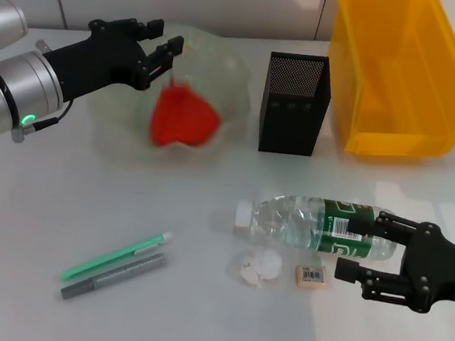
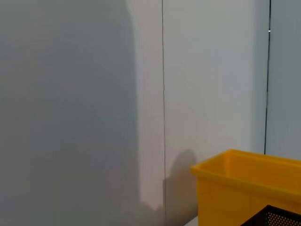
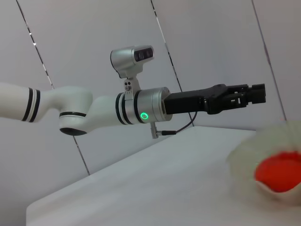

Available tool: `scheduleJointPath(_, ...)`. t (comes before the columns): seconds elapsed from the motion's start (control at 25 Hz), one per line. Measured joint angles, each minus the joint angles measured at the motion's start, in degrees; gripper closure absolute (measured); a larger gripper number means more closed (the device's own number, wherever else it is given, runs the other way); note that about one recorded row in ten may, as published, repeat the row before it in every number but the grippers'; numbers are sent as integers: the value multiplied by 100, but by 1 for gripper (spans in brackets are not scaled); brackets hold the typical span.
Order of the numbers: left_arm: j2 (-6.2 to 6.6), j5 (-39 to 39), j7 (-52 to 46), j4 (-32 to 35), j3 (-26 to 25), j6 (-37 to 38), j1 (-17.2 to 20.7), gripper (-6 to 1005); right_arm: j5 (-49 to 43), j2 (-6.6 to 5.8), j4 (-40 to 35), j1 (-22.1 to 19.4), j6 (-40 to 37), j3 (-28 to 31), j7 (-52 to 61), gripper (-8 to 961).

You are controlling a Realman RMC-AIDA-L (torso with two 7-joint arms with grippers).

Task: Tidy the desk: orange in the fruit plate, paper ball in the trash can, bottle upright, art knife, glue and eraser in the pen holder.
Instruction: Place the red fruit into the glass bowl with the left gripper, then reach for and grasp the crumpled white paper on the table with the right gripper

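The orange [image 1: 184,118] [image 3: 278,173] lies inside the fruit plate [image 1: 231,71] [image 3: 244,162]. My left gripper [image 1: 163,40] [image 3: 256,93] hovers nearly closed over the plate's far left rim, holding nothing. The bottle [image 1: 311,223] lies on its side on the desk [image 1: 196,314], cap pointing left. My right gripper [image 1: 366,249] is open, its fingers in the air above the bottle's front edge. The paper ball [image 1: 257,268] and the eraser [image 1: 314,275] lie just in front of the bottle. A slim green tool [image 1: 116,257] and a grey one [image 1: 114,277] lie front left; which is the art knife and which the glue I cannot tell.
The pen holder [image 1: 295,104] [image 2: 277,217] stands right of the plate. The trash can [image 1: 400,75] [image 2: 235,188] stands at the back right, close beside the holder. A pale wall rises behind the desk.
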Motion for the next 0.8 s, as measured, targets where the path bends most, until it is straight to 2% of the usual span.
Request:
scheduleJointPath(0.16,0,-75,-93,35,1,333,62,719,10,-6,-5,2,-3,27,9,161)
scheduleJointPath(0.28,9,-78,-242,116,-3,513,120,576,25,-18,-43,-15,-34,93,144,161)
scheduleJointPath(0.44,32,-82,-464,376,33,1321,482,402,34,-112,-281,-41,-263,292,769,161)
scheduleJointPath(0.52,44,-71,-413,405,39,1863,723,325,35,-194,-548,-65,-562,325,1064,161)
scheduleJointPath(0.6,48,-45,-403,414,69,2041,819,247,35,-247,-907,-73,-900,340,1332,161)
scheduleJointPath(0.64,57,7,-388,446,149,2251,962,232,11,-275,-1435,-74,-1220,328,1644,162)
scheduleJointPath(0.68,57,7,-388,446,149,2251,962,218,11,-275,-1435,-74,-1220,328,1644,162)
scheduleJointPath(0.72,57,7,-388,446,149,2251,962,204,-43,-275,-1746,-67,-1350,310,1749,162)
scheduleJointPath(0.76,66,132,-344,552,400,2395,1161,189,-99,-272,-2016,-49,-1455,291,1824,162)
scheduleJointPath(0.8,78,389,-285,852,963,2497,1497,189,-212,-258,-2370,-9,-1570,280,1929,162)
